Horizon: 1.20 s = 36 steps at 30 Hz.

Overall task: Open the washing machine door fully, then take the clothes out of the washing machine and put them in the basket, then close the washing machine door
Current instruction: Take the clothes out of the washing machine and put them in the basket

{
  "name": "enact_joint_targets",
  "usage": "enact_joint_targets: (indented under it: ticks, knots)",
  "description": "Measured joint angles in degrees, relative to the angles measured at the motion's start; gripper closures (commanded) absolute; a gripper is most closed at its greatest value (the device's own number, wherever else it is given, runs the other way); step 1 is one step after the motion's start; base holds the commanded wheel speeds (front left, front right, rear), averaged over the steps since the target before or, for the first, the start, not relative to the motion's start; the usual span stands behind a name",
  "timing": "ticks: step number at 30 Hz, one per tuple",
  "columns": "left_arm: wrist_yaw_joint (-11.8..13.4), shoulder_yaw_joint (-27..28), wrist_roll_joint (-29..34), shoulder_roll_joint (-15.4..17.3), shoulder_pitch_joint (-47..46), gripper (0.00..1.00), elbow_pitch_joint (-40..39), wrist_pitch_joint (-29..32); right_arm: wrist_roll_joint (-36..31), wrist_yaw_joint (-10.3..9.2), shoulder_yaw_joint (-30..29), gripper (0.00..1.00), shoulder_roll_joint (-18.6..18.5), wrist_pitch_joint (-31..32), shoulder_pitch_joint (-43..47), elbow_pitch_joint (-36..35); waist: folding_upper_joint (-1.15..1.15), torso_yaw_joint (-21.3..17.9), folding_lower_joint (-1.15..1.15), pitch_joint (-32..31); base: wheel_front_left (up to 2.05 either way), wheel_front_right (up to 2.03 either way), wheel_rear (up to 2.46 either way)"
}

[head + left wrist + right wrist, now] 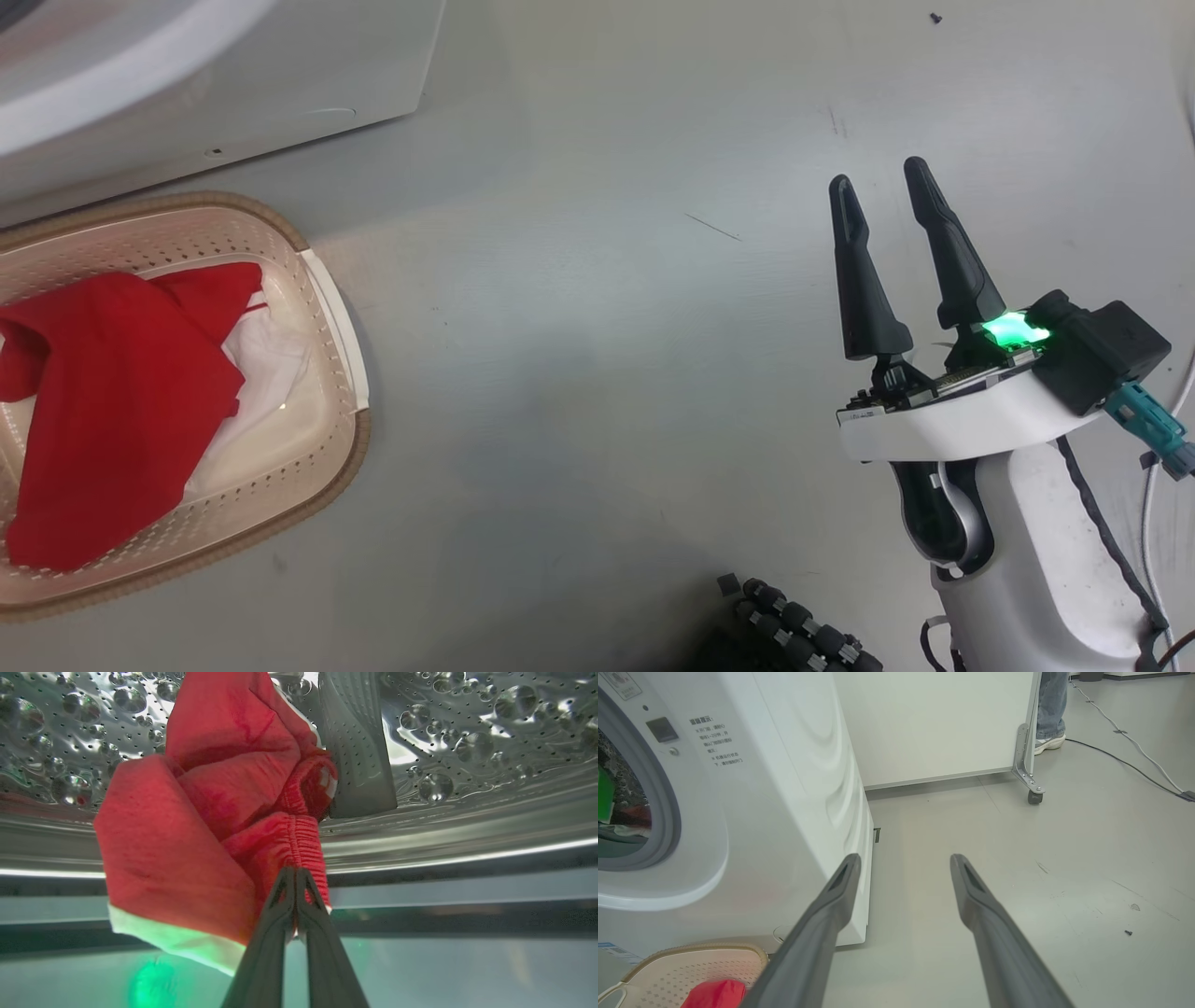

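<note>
Head view: a corner of the white washing machine (pixel 187 84) fills the upper left. Just below it, at the left edge, the basket (pixel 329 308) stands on the grey floor (pixel 579 373). It holds red clothes (pixel 121 392) draped over a piece of white fabric (pixel 271 364). At the right of the frame the right gripper (pixel 878 175) hangs over bare floor, well apart from the basket. Its two dark fingers are spread with nothing between them, and a green light (pixel 1013 329) glows at their base.

Left wrist view: the left gripper (pixel 295 872) rises from the bottom centre with its jaws pressed together, pinching the gathered elastic edge of a red garment (pixel 187 826). The garment bunches up across the centre and upper left, with a white trim (pixel 173 940) along its lower edge. Behind it curves the perforated steel drum (pixel 467 728), and a grey paddle (pixel 355 742) stands just right of the cloth.

Right wrist view: the right gripper (pixel 904 858) points over the floor with its jaws wide and empty. The washing machine (pixel 784 788) takes up the left half, its round opening (pixel 626 793) at the left edge. The basket (pixel 691 966) sits in the lower left corner, just in front of the machine, with a bit of red cloth (pixel 714 994) showing in it. A person's leg and shoe (pixel 1048 718) stand at the upper right, beside a white panel on a caster (pixel 943 723).
</note>
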Motion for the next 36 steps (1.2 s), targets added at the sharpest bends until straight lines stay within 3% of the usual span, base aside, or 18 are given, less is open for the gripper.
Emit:
enact_joint_targets:
  ticks: [5,17,36]
  knots:
    - [0.1,0.6,-0.1,-0.3,-0.2,1.00,-0.5,-1.4,0.0,0.00,-0.2,0.00,0.0,0.0,-0.5,0.0,0.00,0.2,0.00,0.1,0.00,0.00,0.00]
    - [0.5,4.4,-2.5,-5.1,-0.1,1.00,-2.5,-10.6,-1.4,0.00,-0.5,0.00,0.0,0.0,-1.1,-0.1,0.00,2.0,0.00,-0.2,0.00,0.00,0.00]
    - [0.5,9.4,-6.0,-13.4,9.4,1.00,-7.8,-32.2,-5.6,0.00,-0.2,0.00,-0.1,0.0,-1.1,0.4,0.00,5.8,0.00,-3.9,0.00,0.00,0.00]
